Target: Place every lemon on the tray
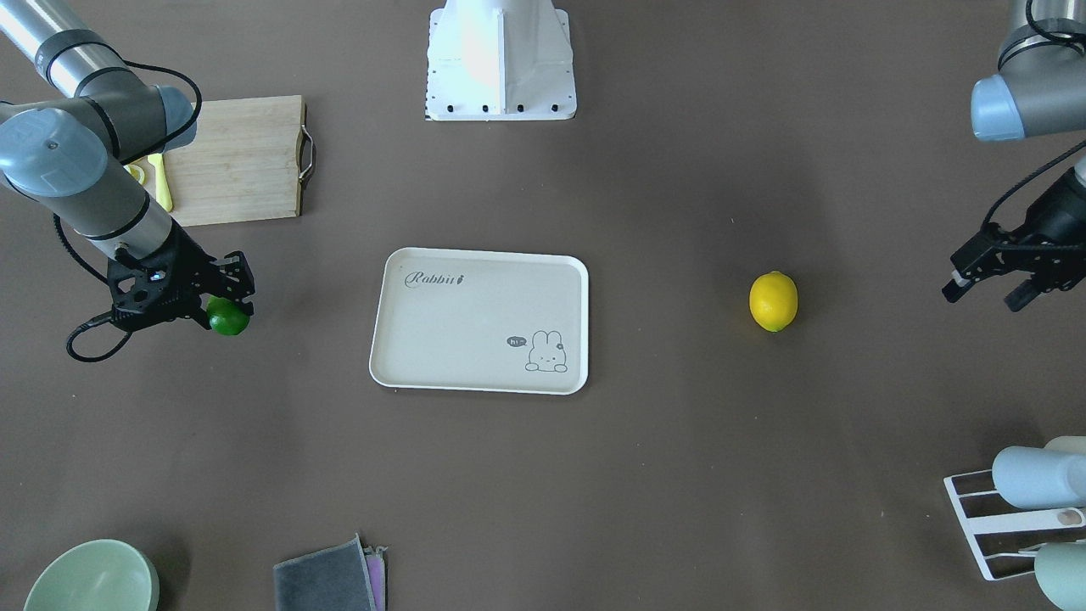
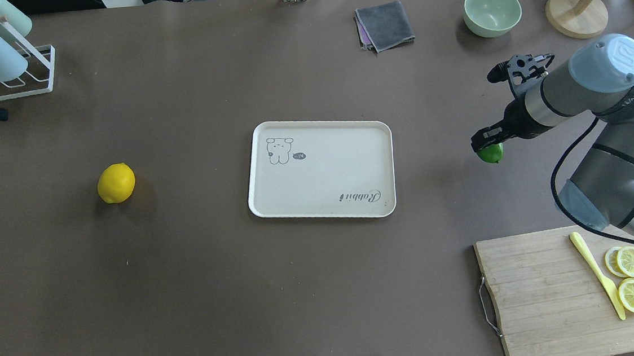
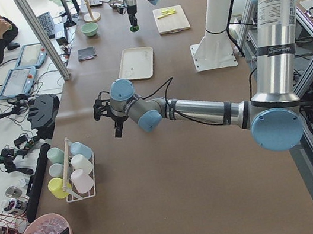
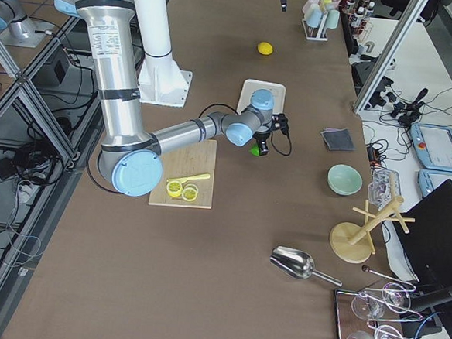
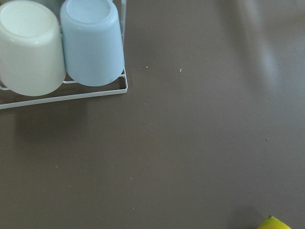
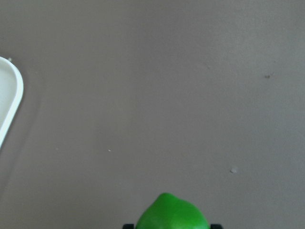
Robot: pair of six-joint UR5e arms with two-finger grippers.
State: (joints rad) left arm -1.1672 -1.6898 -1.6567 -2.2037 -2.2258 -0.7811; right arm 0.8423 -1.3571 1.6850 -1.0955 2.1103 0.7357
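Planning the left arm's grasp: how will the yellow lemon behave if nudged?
Oval, lying free on the flat table, the yellow lemon would probably roll away. Its smooth skin and tapered ends suggest it may slip unless gripped mid-body.

The yellow lemon (image 1: 773,301) lies on the table (image 1: 679,467), well apart from the flat cream tray (image 1: 458,331) with a bunny. The shiny green lemon (image 1: 231,320) is pinched in the right gripper (image 1: 227,299), near the tray.

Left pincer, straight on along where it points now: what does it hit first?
Likely the bare brown tabletop. The left pincer faces open surface in its wrist view, with the white wire cup rack and the bright yellow lemon off at the edges. Depth unclear.
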